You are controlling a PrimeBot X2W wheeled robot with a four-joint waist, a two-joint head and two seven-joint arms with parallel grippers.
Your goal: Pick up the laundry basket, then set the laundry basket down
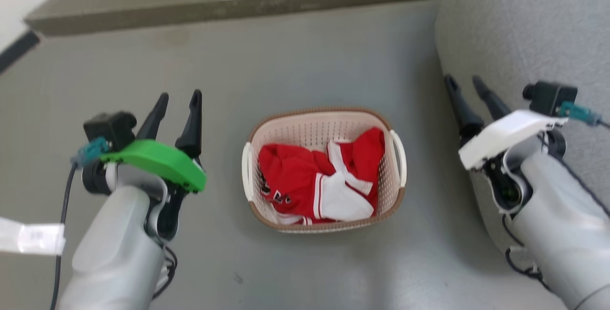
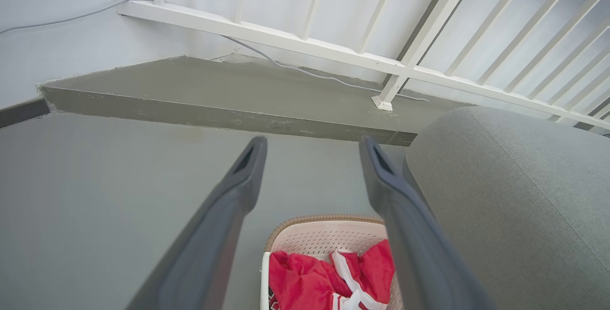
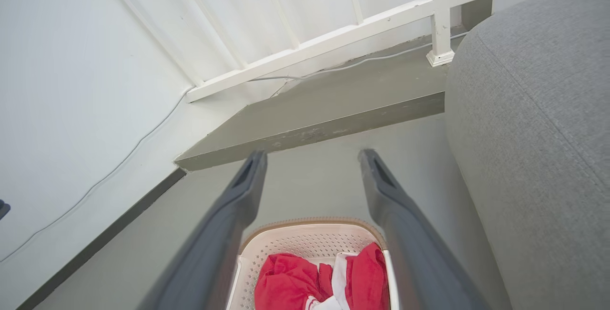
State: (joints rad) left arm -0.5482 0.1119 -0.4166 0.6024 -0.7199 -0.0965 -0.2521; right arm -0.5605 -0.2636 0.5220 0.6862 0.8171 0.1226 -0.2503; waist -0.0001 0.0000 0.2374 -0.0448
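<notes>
Laundry basket (image 1: 310,129) on the floor (image 1: 286,52), between left tool (image 1: 179,94) and right tool (image 1: 462,79), touching neither. Both tools released, spread wide, holding nothing. Inboard of each tool, one white side handle: left handle (image 1: 246,171) just to the right of the left tool, right handle (image 1: 399,157) to the left of the right tool and further back toward the robot. Long axis seemingly running tool to tool (handles at its ends). Neither arm clearly nearer, so probably a two-sided lift, each tool closing inward. Red-and-white clothing (image 1: 314,181) heaped inside. Grey sofa (image 1: 524,24) right behind the right tool, leaving little room outboard.
</notes>
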